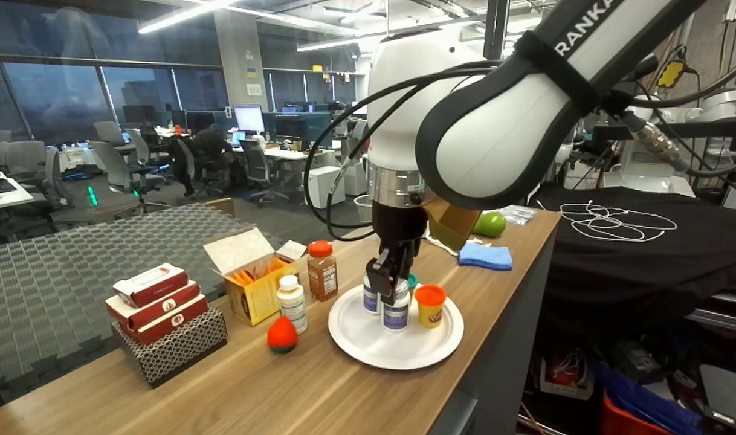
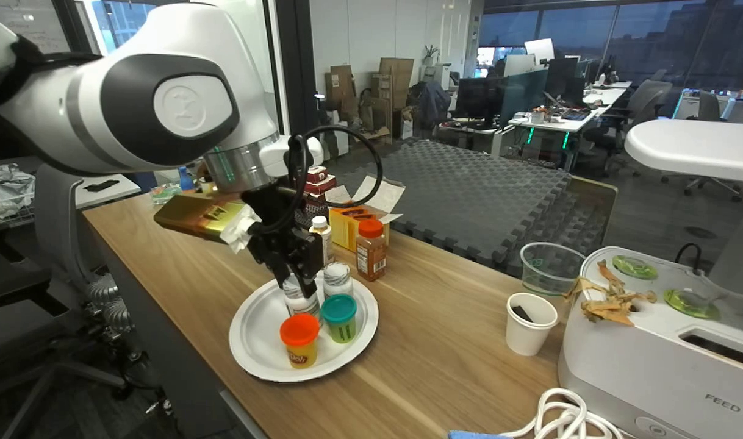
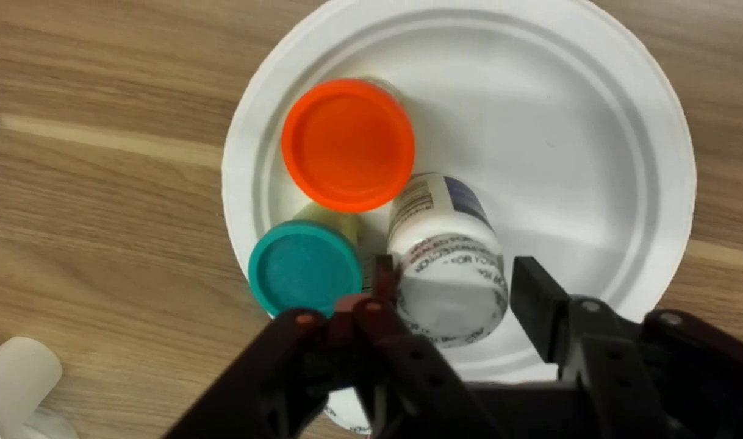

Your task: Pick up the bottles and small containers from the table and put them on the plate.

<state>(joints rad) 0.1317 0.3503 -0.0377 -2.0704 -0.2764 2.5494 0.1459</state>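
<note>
Two white bottles [image 1: 396, 317], one orange-lidded tub [image 1: 431, 307], one teal-lidded tub [image 2: 340, 319]; all on plate [image 3: 560, 152]. Gripper [image 3: 454, 285]: fingers spread about one bottle's top. Risk: finger between bottle and teal-lidded tub, opening wider or leaving sideways, could topple either.

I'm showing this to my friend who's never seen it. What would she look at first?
Probably the big white robot arm, which hangs over the wooden table, its black claw straddling the top of a white bottle. Next, the bright orange-lidded tub and teal-lidded tub, beside each other on the round white plate.
</note>
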